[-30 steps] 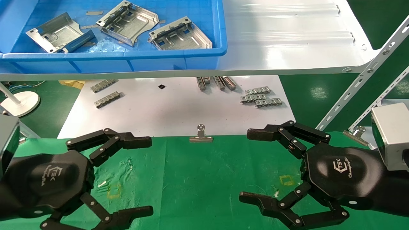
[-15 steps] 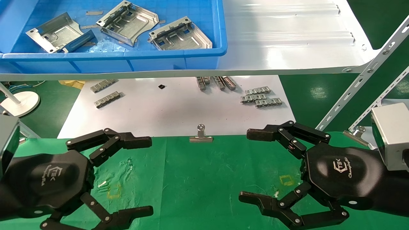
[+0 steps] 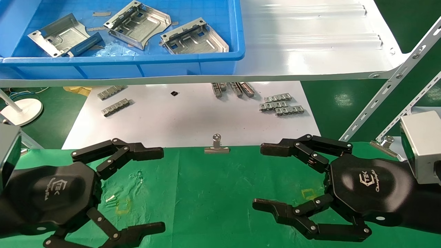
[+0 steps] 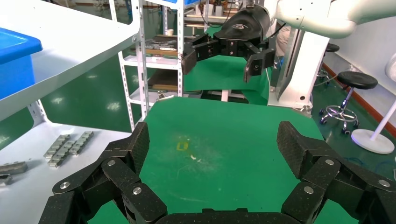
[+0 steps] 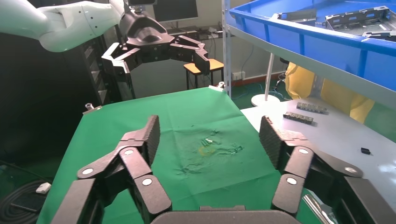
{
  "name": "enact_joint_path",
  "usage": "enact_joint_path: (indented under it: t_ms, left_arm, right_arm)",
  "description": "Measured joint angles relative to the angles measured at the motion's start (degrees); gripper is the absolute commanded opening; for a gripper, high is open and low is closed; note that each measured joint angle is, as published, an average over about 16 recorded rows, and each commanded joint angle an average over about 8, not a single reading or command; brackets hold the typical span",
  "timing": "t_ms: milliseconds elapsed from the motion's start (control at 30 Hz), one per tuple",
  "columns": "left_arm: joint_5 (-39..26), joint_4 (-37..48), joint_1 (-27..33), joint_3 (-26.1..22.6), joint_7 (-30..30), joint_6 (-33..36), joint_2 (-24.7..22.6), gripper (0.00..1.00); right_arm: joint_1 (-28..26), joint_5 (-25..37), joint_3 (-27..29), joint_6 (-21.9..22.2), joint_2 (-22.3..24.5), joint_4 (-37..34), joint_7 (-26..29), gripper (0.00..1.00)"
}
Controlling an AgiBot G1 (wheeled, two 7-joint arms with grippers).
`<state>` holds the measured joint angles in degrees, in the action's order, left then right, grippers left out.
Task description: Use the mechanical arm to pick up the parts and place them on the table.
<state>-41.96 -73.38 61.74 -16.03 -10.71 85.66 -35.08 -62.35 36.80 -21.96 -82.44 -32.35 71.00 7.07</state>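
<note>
Covering the near side was the table (image 3: 213, 193), with its green cloth. On the far left, a blue bin (image 3: 193, 63) was seen, and three parts (image 3: 194, 37) were lying in it. The left gripper (image 3: 137, 187) was held wide open and empty over the cloth; the right gripper (image 3: 275, 179) was closing. A part should be gripped by its folded edge and lifted flat. "TEK" was printed on the palms.

Black hexagonal palms with white logos, silver-riveted linkage fingers, seen on left gripper (image 3: 151, 187) and right gripper (image 3: 263, 179); wrists boxed silver-grey.
</note>
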Motion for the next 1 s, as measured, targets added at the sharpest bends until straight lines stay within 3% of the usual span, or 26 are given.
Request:
enact_joint_path:
  t_ms: [1000]
  left_arm:
    - [0.00,0.00,0.00,0.00,0.00,0.00,0.00,1.00]
  right_arm:
    - [0.00,0.00,0.00,0.00,0.00,0.00,0.00,0.00]
